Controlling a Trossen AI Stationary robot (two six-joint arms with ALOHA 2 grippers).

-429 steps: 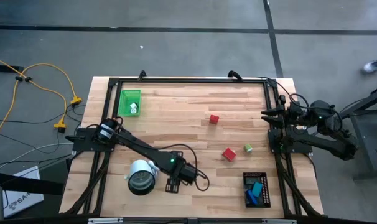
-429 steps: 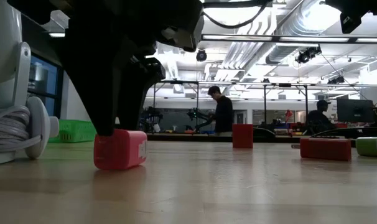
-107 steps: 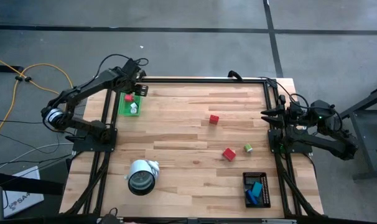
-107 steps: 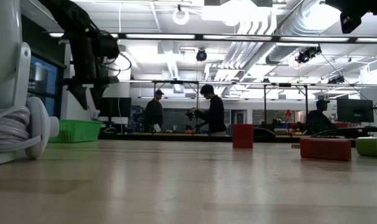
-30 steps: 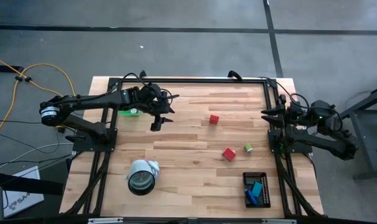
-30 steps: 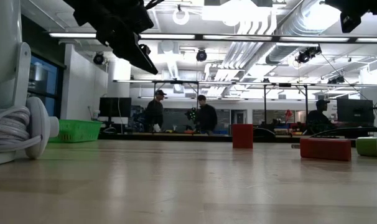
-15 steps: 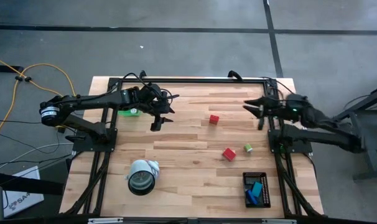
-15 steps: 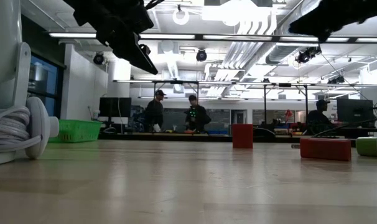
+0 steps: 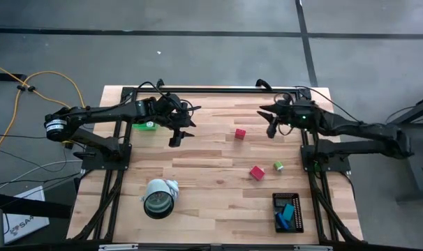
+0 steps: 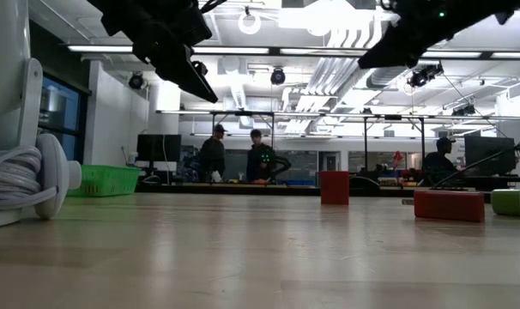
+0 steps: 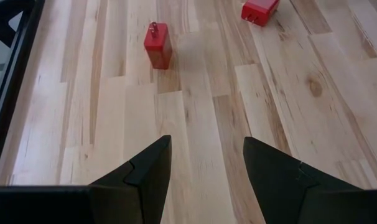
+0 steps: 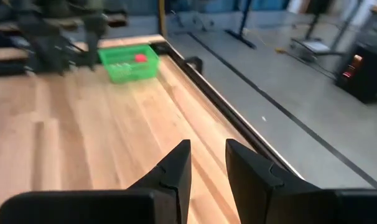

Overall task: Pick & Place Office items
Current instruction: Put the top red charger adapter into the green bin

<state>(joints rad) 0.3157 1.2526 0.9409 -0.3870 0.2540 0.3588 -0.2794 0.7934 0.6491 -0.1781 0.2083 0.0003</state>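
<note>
Green tray [image 9: 143, 118]: far-left corner of the table [image 9: 204, 174], mostly hidden under the left arm in the high view; the right wrist view shows a red piece [image 12: 139, 58] lying inside it.

Left gripper [image 9: 175, 135]: held above the boards just right of the green tray, arm stretched across from the left edge. Fingers [image 11: 142, 171] spread apart with nothing between them — bare wood shows in the gap.

Roll [image 9: 158, 197]: white-and-grey, near the front-left, well apart from both grippers.

Red block, far [image 9: 240, 133]: alone on the wood between the two grippers, nearer the right one; in the left wrist view it stands ahead of the open fingers, well apart.

Red block, near [image 9: 257, 172]: closer to the front, with the green cube [image 9: 278, 166] just beside it on its right.

Right gripper [image 9: 270, 125]: reached in over the far-right part of the table, raised off the surface, just right of the far red block. Fingers [image 12: 176, 165] parted by a narrow gap — nothing held.

Black tray [image 9: 288, 213]: front-right corner, holding blue and teal bits [image 9: 287, 212], well apart from either gripper.
</note>
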